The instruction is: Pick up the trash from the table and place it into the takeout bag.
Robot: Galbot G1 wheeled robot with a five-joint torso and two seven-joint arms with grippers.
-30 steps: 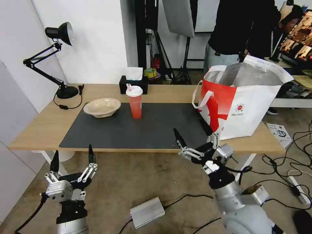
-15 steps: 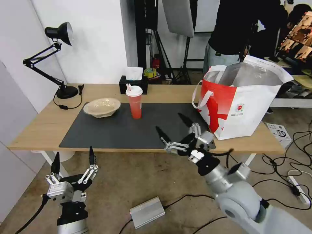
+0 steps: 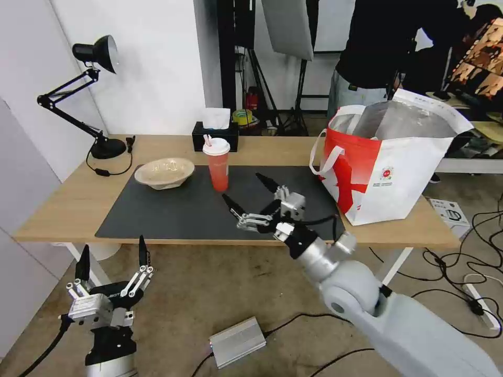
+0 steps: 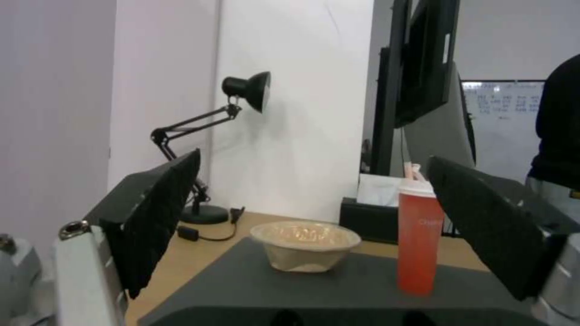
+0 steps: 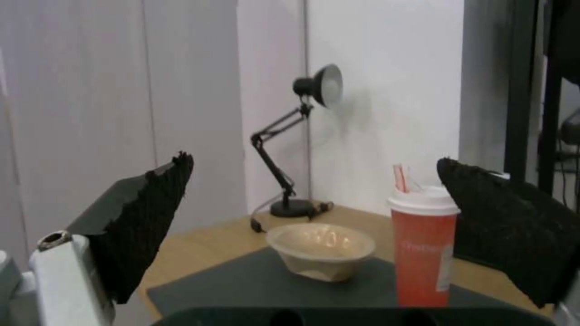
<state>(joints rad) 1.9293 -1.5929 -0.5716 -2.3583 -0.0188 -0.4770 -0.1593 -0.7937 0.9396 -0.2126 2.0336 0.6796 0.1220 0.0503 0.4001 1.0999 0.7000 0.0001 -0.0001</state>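
Bare mat (image 3: pixel 209 209) lies open between the right hand (image 3: pixel 251 198) and red cup (image 3: pixel 217 166).

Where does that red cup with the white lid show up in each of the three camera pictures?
Head view: the red cup stands at the mat's far edge, beyond the open right pincer.
Left wrist view: right of centre.
Right wrist view: right of centre.
Shared landmark: the beige bowl beside it.

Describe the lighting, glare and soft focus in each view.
Head view: even indoor light, sharp throughout; the takeout bag's foil lining catches a dull sheen, and the red cup throws only a faint shadow on the grey mat. Left wrist view: soft overall, the pulp bowl hazy. Right wrist view: the near black fingertips have ragged edges; the desk lamp stands against a bright wall.
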